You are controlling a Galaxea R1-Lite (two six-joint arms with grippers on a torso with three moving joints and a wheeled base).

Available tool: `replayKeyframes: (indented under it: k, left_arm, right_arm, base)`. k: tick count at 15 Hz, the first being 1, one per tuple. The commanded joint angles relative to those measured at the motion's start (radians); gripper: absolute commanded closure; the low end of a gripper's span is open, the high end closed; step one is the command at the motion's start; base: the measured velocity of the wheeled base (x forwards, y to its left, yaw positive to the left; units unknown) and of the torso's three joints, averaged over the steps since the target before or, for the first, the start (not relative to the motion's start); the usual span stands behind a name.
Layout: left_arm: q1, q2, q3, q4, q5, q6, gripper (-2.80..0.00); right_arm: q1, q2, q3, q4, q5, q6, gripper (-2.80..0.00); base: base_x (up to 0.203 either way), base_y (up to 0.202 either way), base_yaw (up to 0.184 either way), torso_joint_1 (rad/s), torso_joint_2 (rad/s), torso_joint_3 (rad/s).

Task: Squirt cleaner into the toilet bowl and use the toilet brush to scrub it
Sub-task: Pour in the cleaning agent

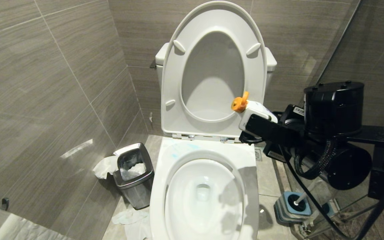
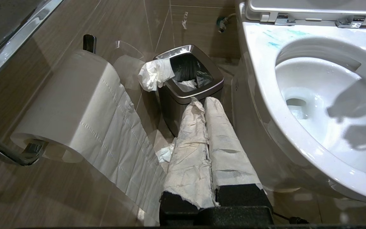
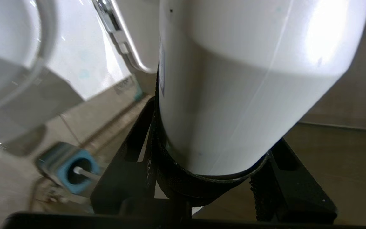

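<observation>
The toilet bowl [image 1: 245, 160] stands open, with seat and lid [image 1: 175, 83] raised against the tank. Pale blue cleaner smears [image 1: 178, 148] mark the back of the rim, also seen in the left wrist view as cleaner smears [image 2: 275, 39]. My right gripper [image 1: 262, 125] is shut on a white bottle [image 1: 257, 110] with an orange nozzle [image 1: 239, 103], held tilted above the bowl's right rear corner. The bottle [image 3: 249, 79] fills the right gripper [image 3: 214, 133]. The toilet brush [image 1: 303, 196] stands in its blue-grey holder [image 1: 293, 206] on the floor at the right. My left gripper [image 2: 202, 103], its fingers wrapped in white, is shut and empty, low beside the bowl [image 2: 259, 79].
A small steel bin [image 1: 134, 173] with tissue hanging over its edge stands left of the toilet. Loose tissue [image 1: 128, 216] lies on the floor near it. A toilet paper roll [image 2: 68, 105] hangs on the left wall with a long strip trailing. Tiled walls close in on both sides.
</observation>
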Motion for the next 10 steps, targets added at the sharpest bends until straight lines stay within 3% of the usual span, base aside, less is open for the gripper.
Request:
replayKeyframes:
  k: [1,10]
  left_arm:
    - [0.0,0.002,0.003,0.0,0.0,0.0,0.0]
    - [0.0,0.002,0.003,0.0,0.0,0.0,0.0]
  right_arm:
    - [0.0,0.039,-0.024,-0.006,-0.02,-0.12,0.0]
    - [-0.001,0.05,-0.019,-0.005,-0.053,-0.452,0.0]
  base:
    - [0.0,0.0,0.0,0.0,0.0,0.0]
    - [0.0,0.0,0.0,0.0,0.0,0.0]
